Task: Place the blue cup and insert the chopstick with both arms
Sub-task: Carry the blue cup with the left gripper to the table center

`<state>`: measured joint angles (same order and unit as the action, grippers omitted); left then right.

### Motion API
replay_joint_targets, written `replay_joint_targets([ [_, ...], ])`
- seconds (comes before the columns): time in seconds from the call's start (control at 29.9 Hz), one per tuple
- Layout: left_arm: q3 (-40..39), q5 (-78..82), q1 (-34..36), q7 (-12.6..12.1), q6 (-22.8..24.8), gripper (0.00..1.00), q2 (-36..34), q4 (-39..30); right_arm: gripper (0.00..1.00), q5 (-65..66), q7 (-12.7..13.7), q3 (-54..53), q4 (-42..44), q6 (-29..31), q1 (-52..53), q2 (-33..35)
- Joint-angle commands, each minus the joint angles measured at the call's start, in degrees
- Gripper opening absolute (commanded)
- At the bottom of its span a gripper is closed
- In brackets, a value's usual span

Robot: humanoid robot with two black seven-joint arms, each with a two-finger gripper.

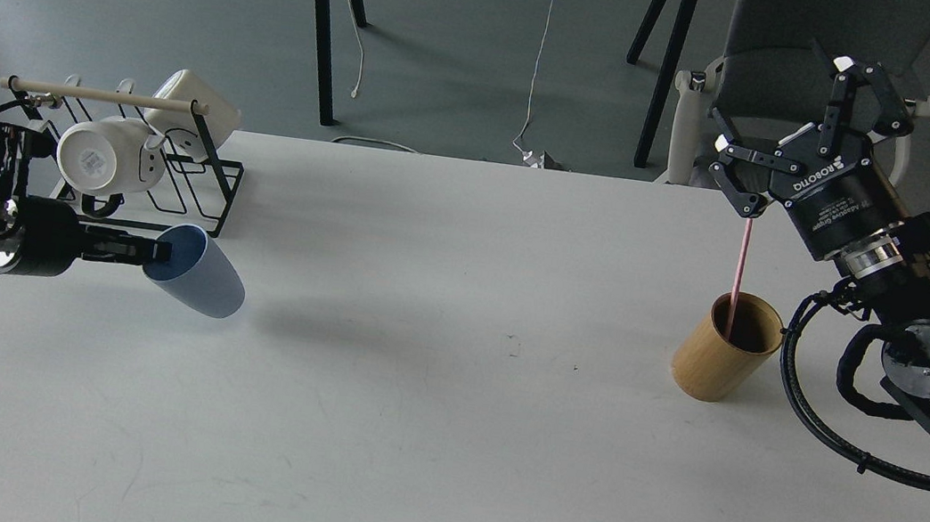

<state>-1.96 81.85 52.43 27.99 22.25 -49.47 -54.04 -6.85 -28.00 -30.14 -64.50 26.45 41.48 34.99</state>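
The blue cup [203, 285] is roughly upright, leaning a little, its mouth facing up, and is held just above the white table [442, 438] in front of the rack. My left gripper [156, 253] comes in from the left and is shut on the cup's rim. The pink-red chopstick [740, 270] stands upright in the tan bamboo cylinder [717, 362] at the right. My right gripper [780, 100] is open above and behind the stick. The stick's top is just below the base of one finger, and the jaws are not around it.
A black wire rack [205, 191] with a pale wooden rod and two white mugs [106, 155] stands at the table's back left, close behind the cup. A grey chair [800, 36] and table legs are on the floor beyond the far edge.
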Motion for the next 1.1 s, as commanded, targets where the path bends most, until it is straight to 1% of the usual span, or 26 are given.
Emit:
replay_joint_targets([
  [0.0, -5.59, -3.53, 3.36, 0.01, 3.66, 0.05, -0.19, -9.31, 0.99, -0.01, 0.00, -1.93, 0.51, 0.00, 0.00, 0.08],
  [0.07, -5.43, -5.29, 7.14, 0.01, 5.75, 0.05, 1.47, -9.76, 0.99, -0.09, 0.00, -4.47, 0.95, 0.00, 0.00, 0.69],
  [0.13, -2.72, -5.39, 11.00, 0.01, 5.75, 0.04, 6.90, -8.63, 0.99, -0.27, 0.00, -9.03, 1.13, -0.26, 0.00, 1.04],
  [0.17, -0.09, -5.39, 13.20, 0.01, 5.75, 0.05, 9.63, -6.71, 0.99, -0.44, 0.00, -11.49, 1.30, -0.35, -0.26, 1.04],
  [0.27, 9.92, -5.39, 19.36, 0.01, 5.44, 0.05, 19.82, 2.34, 0.99, -0.80, 0.00, -18.09, 2.18, -0.35, -2.01, 0.96],
  [0.33, 14.85, -5.39, 21.47, 0.01, 4.21, 0.05, 27.38, 7.70, 0.99, -0.88, 0.00, -20.65, 2.45, -0.44, -2.19, 0.87],
  [0.4, 17.59, -5.04, 22.71, 0.01, 3.42, 0.05, 31.70, 11.92, 0.99, -0.97, 0.00, -21.54, 3.15, -0.35, -2.19, 0.78],
  [0.47, 20.13, -4.95, 23.32, 0.01, 3.07, 0.05, 35.13, 14.74, 0.99, -0.97, 0.00, -21.63, 3.68, -0.35, -2.19, 0.78],
  [0.53, 22.33, -4.69, 24.20, 0.01, 2.28, 0.05, 38.38, 15.63, 0.99, -0.97, 0.00, -21.63, 4.29, -0.44, -2.19, 0.61],
  [0.64, 26.02, -4.51, 25.78, 0.01, 0.43, 0.05, 40.76, 14.85, 0.99, -0.97, 0.00, -21.45, 5.17, -0.35, -2.28, 0.17],
  [0.74, 29.46, -4.33, 26.05, 0.01, 0.16, 0.05, 44.36, 15.99, 0.99, -0.97, 0.00, -21.19, 5.26, -0.44, -2.37, 0.16],
  [0.84, 29.82, -4.25, 26.05, 0.01, 0.16, 0.05, 45.78, 16.69, 0.99, -0.89, 0.00, -21.19, 5.35, -0.44, -2.46, 0.16],
  [0.97, 31.39, -4.25, 25.79, 0.01, 0.16, 0.05, 49.29, 19.93, 0.99, -0.97, 0.00, -21.36, 5.44, -0.44, -2.54, 0.16],
  [1.07, 33.24, -4.25, 25.44, 0.01, -0.63, 0.05, 49.47, 22.13, 0.99, -0.97, 0.00, -21.36, 5.96, -0.35, -2.54, 0.16],
])
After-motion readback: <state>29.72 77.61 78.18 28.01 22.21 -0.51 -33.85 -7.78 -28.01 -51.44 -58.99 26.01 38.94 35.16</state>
